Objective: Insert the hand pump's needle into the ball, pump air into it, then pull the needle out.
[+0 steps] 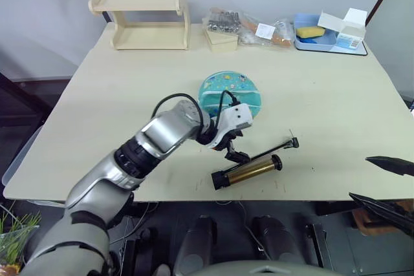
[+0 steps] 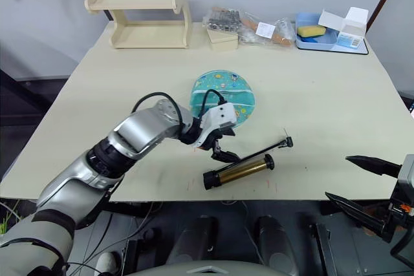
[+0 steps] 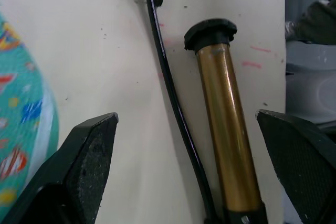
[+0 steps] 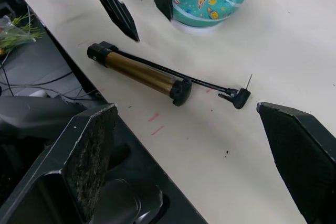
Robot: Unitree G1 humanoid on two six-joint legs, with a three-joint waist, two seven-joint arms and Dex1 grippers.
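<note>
Your left gripper (image 1: 234,151) hung just over the hand pump (image 1: 248,172), with its two black fingers wide apart and nothing held. The pump lay flat near the front edge of the table (image 1: 97,121), gold tube pointing toward the right. Its thin black hose (image 4: 197,81) ran along the tube, and the needle (image 4: 249,81) stuck up from the hose tip. The ball (image 1: 231,94) sat just behind your gripper, teal and a bit flat, not touching the pump.

I think the step was to pick up the pump. To do it well, you would want the fingers to go down on each side of the gold tube, near its middle, and not pinch the hose with it.

Your right gripper (image 1: 388,187) waited off the table's front right corner, fingers spread wide and empty. The pump was close to the front edge, so a push could have sent it off. There was lots of open table to the right. The wooden shelf (image 1: 143,14) and blue tray (image 1: 323,38) were far back.
</note>
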